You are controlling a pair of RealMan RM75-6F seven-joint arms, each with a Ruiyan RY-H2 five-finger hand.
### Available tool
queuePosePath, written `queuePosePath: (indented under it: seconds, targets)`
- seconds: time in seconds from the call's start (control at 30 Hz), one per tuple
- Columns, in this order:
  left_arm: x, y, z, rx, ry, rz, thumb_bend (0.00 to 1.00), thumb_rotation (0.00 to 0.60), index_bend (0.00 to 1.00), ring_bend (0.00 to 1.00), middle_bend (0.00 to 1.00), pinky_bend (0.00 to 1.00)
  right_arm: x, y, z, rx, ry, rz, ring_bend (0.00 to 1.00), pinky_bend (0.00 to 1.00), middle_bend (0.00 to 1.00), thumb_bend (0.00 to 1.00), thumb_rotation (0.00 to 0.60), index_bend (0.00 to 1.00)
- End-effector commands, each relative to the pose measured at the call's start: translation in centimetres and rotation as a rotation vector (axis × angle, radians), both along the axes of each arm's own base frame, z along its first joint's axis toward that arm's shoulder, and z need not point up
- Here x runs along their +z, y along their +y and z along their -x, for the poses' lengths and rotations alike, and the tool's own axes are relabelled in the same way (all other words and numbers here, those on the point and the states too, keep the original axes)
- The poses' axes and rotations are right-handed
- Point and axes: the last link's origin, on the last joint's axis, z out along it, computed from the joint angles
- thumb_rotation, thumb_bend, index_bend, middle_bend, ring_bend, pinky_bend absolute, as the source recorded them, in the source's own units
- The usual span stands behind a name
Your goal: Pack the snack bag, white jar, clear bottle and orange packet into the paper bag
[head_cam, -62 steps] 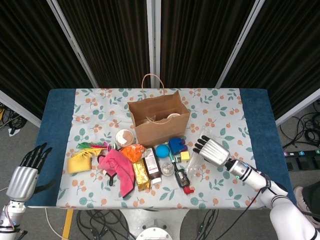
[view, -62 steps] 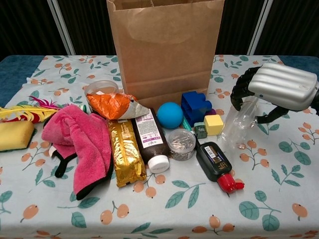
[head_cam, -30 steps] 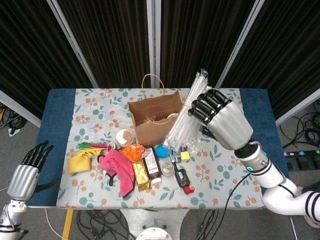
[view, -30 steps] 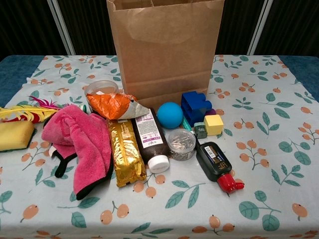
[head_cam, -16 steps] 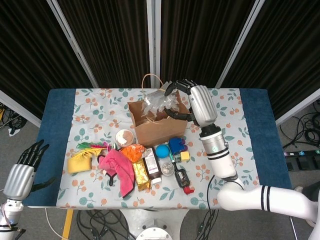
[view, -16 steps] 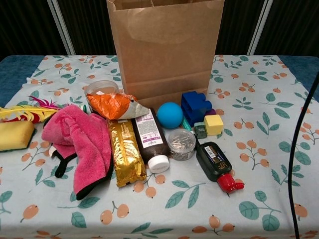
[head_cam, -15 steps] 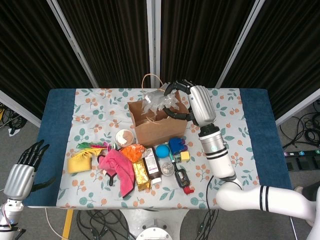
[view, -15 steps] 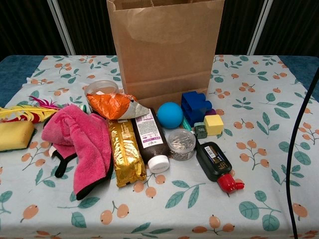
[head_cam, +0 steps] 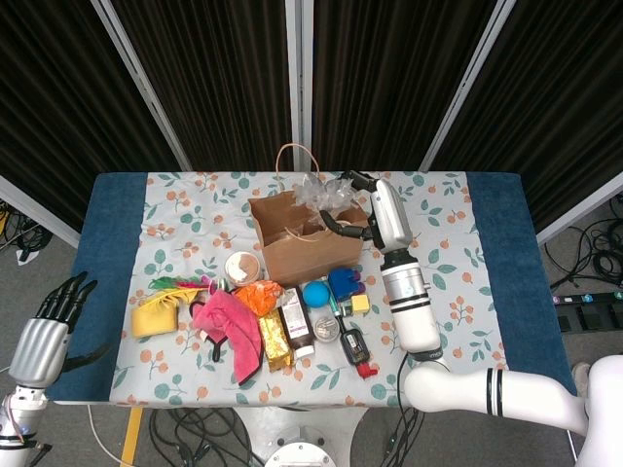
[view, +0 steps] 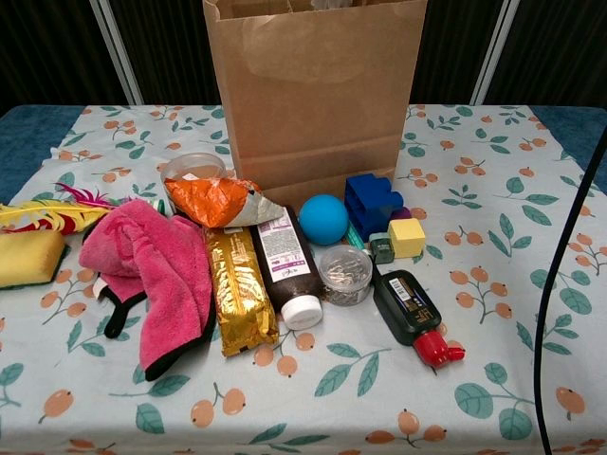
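Fingers [head_cam: 343, 226] of the right hand [head_cam: 375, 212] were wrapped around the clear bottle [head_cam: 319, 193], holding it right over the open top of the paper bag [head_cam: 311, 255], which stood upright in the middle of the desk [head_cam: 443, 238]. Left hand [head_cam: 44, 339] hung off the desk's near-left corner, holding nothing, fingers straight and slightly apart.

Orange packet [view: 216, 201] lay in front of the bag, touching the pink cloth [view: 161, 265], with the gold snack bag [view: 239, 289] just below it beside a brown bottle [view: 287, 267]. A round tub [head_cam: 242, 267] sat left of the bag, couldn't tell if that was the white jar. Blue ball [view: 323, 219], blue block [view: 370, 201] and yellow cube [view: 407, 237] were bunched at the bag's right.
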Motion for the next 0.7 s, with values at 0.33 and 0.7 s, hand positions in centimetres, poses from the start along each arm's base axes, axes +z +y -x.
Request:
queuePosePath:
  seconds: [0.33, 0.7]
  targets:
    - [0.2, 0.0, 0.0, 0.006, 0.000, -0.001, 0.00, 0.600, 0.09, 0.07, 0.10, 0.15, -0.8, 0.2, 0.9, 0.016, -0.052, -0.152, 0.05, 0.10, 0.21, 0.00, 0.600, 0.08]
    - [0.0, 0.1, -0.2, 0.004, 0.005, 0.019, 0.00, 0.600, 0.09, 0.07, 0.10, 0.15, 3.2, 0.8, 1.0, 0.128, -0.063, 0.018, 0.00, 0.06, 0.16, 0.00, 0.600, 0.00]
